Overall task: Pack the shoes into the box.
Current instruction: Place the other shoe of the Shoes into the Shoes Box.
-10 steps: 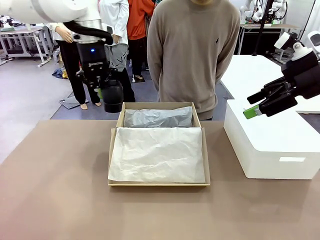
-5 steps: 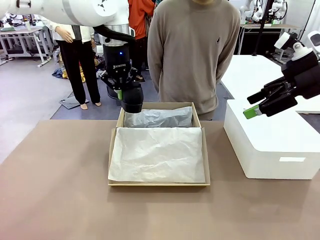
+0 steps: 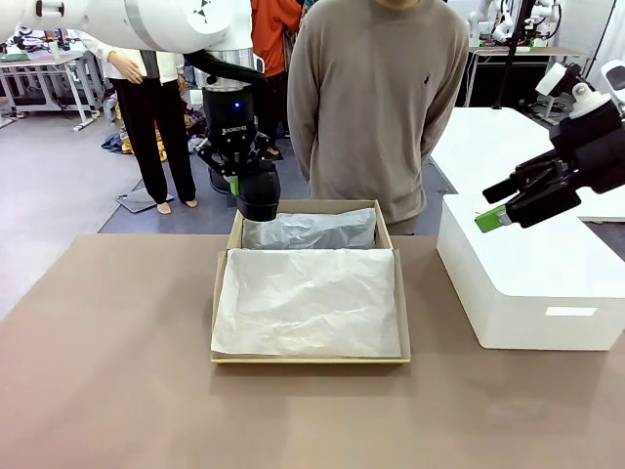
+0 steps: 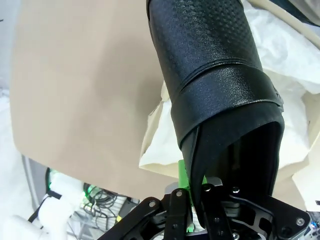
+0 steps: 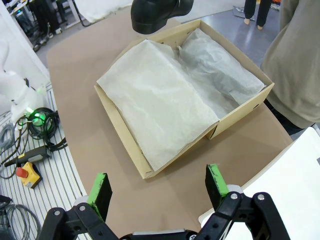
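Note:
One glossy black shoe hangs roughly level from my left gripper, which is shut on its heel end above the far left corner of the tan box. In the left wrist view the shoe rises from between my fingers over white tissue paper. The second shoe is hidden. The box lies open, with crinkled tissue spread over its floor. My right gripper stands open in the air to the right. In the right wrist view its fingertips frame the box and the hanging shoe.
A large white plastic box sits on the table's right side, under my right gripper. A person in a beige sweater stands close behind the shoebox at the far edge. Bare brown table stretches to the left and front.
My left gripper has carried the shoe to the right, from beyond the box's left side to above its far left corner. The right arm has not moved.

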You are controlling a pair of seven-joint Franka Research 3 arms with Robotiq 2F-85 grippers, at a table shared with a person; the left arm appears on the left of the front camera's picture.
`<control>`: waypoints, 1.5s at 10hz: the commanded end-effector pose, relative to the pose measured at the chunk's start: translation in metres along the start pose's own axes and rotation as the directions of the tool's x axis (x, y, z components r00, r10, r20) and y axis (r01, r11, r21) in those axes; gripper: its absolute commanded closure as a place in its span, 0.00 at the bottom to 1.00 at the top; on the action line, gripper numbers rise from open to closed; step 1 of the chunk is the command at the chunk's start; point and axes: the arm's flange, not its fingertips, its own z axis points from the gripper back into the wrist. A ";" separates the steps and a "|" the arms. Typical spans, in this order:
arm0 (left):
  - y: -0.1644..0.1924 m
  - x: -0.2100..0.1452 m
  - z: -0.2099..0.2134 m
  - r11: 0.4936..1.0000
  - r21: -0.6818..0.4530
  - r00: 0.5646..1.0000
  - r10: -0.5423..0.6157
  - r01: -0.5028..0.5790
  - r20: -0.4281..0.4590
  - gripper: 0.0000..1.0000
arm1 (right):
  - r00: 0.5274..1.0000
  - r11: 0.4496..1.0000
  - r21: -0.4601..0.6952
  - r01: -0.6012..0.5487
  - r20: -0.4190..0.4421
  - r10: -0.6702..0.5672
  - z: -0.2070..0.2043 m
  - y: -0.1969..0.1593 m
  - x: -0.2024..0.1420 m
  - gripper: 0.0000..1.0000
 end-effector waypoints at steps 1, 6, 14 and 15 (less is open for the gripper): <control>0.007 -0.001 0.003 1.000 -0.003 1.000 0.001 -0.001 0.001 1.00 | 0.999 1.000 0.020 -0.018 0.030 0.017 -0.001 -0.003 0.002 0.00; -0.050 -0.028 0.007 0.939 -0.003 0.938 0.345 -0.345 0.026 1.00 | 0.999 1.000 0.020 -0.018 0.030 0.017 -0.001 -0.003 0.002 0.00; -0.120 -0.051 -0.025 0.841 -0.035 0.841 0.541 -0.541 -0.012 1.00 | 0.999 1.000 0.020 -0.018 0.030 0.017 -0.001 -0.003 0.002 0.00; -0.120 -0.051 -0.025 0.841 -0.035 0.841 0.541 -0.541 -0.012 1.00 | 0.999 1.000 0.020 -0.018 0.030 0.017 -0.001 -0.003 0.002 0.00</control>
